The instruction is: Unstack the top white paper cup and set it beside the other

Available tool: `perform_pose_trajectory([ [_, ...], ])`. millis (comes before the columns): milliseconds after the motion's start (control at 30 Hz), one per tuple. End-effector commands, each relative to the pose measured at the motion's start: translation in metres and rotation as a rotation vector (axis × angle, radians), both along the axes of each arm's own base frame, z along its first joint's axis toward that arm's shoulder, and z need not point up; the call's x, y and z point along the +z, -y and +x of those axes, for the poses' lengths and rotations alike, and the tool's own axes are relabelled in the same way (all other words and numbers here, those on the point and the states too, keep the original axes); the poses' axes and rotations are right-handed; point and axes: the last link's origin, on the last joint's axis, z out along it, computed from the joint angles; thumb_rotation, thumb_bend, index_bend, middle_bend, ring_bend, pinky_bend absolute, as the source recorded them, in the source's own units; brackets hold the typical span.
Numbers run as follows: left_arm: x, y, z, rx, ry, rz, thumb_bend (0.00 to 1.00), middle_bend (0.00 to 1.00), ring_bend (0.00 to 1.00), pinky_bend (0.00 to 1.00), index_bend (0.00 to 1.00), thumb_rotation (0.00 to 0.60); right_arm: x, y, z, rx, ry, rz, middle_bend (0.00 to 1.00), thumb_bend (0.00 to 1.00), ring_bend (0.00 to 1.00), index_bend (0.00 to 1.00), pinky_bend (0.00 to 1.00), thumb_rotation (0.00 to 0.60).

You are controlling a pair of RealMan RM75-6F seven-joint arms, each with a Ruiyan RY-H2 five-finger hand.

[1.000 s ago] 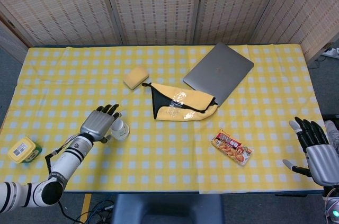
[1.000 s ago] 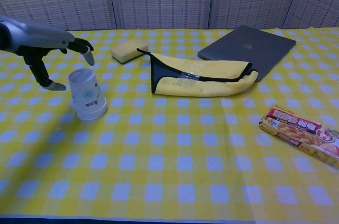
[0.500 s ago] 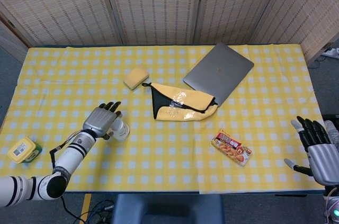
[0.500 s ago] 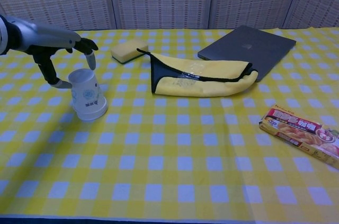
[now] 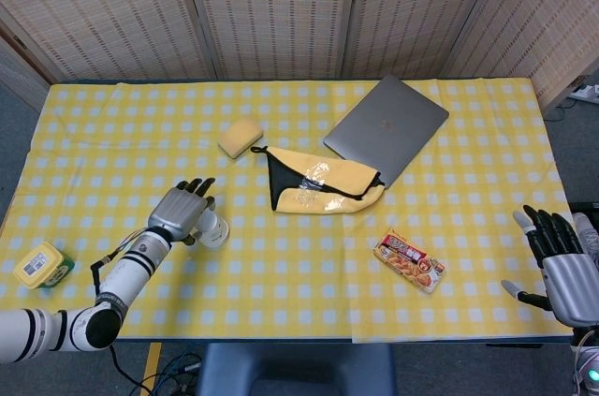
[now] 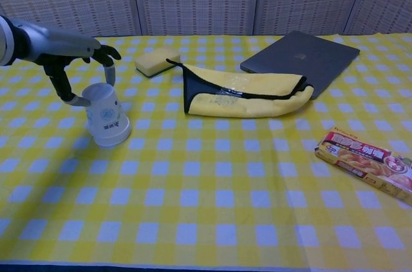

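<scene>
Paper cup stack (image 6: 106, 116) judged light, thin-walled, easily crushed; upper wall is best pinched gently. Left robot hand (image 6: 76, 66) has its thumb and fingers around the top cup.

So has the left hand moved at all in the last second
Yes. In the chest view the left hand has shifted right and closed in on the upside-down white paper cup, which hasn't budged on the checked tablecloth.

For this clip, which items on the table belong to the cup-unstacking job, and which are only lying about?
Job:
- stacked white paper cups, upside down
- left robot hand, fingers around their top

Lying about:
- yellow sponge
- laptop
- yellow cloth
- curry box
- small yellow tub
</scene>
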Motion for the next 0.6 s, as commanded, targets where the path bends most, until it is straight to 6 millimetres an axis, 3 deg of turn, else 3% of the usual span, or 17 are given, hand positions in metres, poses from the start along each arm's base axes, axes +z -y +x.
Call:
perform_pose_trajectory([
  [33, 0.0, 0.0, 0.001, 0.001, 0.003, 0.001, 0.35, 0.0, 0.0, 0.16, 0.35, 0.6, 0.0, 0.0, 0.0, 0.0, 0.0, -0.001, 0.0, 0.11, 0.0, 0.0, 0.0, 0.6],
  [300, 0.003, 0.001, 0.004, -0.002, -0.004, 0.009, 0.35, 0.0, 0.0, 0.17, 0.36, 0.6, 0.001, 0.0, 0.0, 0.0, 0.002, -0.001, 0.0, 0.11, 0.0, 0.0, 0.0, 0.6],
  [600, 0.022, 0.015, 0.027, -0.027, -0.017, 0.042, 0.35, 0.0, 0.0, 0.17, 0.36, 0.6, 0.006, -0.004, 0.0, 0.013, 0.017, -0.012, 0.0, 0.11, 0.0, 0.0, 0.0, 0.6],
])
